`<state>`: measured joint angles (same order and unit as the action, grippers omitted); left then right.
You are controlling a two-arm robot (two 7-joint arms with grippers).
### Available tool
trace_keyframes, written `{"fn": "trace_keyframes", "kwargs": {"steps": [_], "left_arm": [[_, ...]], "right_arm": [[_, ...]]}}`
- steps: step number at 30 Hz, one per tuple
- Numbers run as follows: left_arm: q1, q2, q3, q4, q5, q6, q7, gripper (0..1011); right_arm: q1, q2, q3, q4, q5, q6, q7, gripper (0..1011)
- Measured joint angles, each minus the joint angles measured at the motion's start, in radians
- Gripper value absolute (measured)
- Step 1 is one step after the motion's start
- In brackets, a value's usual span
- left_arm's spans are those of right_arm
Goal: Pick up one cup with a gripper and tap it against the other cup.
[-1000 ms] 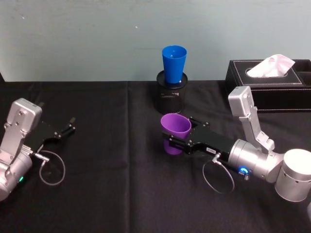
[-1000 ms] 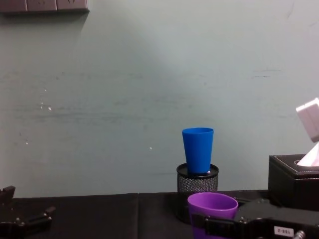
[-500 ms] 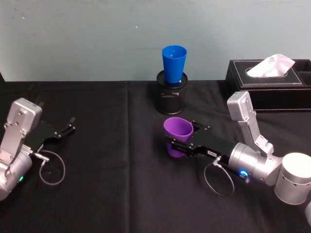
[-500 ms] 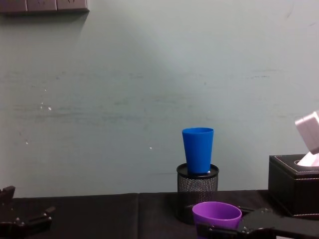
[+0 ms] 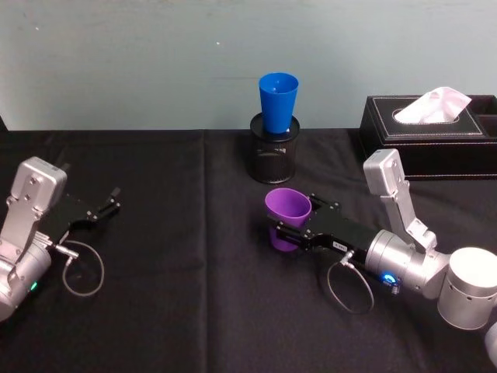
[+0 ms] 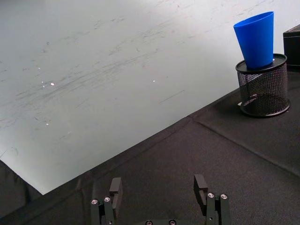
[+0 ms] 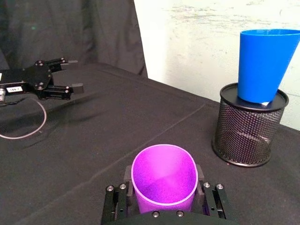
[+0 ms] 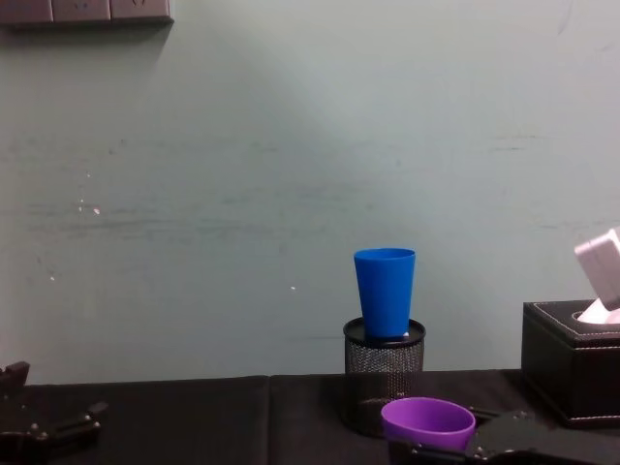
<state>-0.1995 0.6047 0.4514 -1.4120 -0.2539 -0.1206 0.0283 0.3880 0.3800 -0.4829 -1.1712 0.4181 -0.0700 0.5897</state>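
The right gripper clamps the purple tapered plastic cup between its 2 jaws, base hidden, the blue tapered plastic cup beyond their tips, while the left gripper rests with jaws apart.

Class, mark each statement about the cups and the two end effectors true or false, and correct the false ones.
1. The right end effector grips the purple cup. True.
2. The blue cup lies on its side on the table. False: it stands upright in the black mesh holder.
3. The two cups are touching. False: they are apart.
4. The left end effector is open and holds nothing. True.
5. A tissue box sits on the robot's right side. True.
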Motion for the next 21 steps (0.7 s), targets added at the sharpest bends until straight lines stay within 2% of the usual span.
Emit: {"fn": "trace_keyframes", "kwargs": {"steps": [21], "left_arm": [[0.000, 0.000, 0.000, 0.000, 0.000, 0.000, 0.000, 1000]], "right_arm": [[0.001, -0.012, 0.010, 0.017, -0.013, -0.005, 0.007, 724]]}}
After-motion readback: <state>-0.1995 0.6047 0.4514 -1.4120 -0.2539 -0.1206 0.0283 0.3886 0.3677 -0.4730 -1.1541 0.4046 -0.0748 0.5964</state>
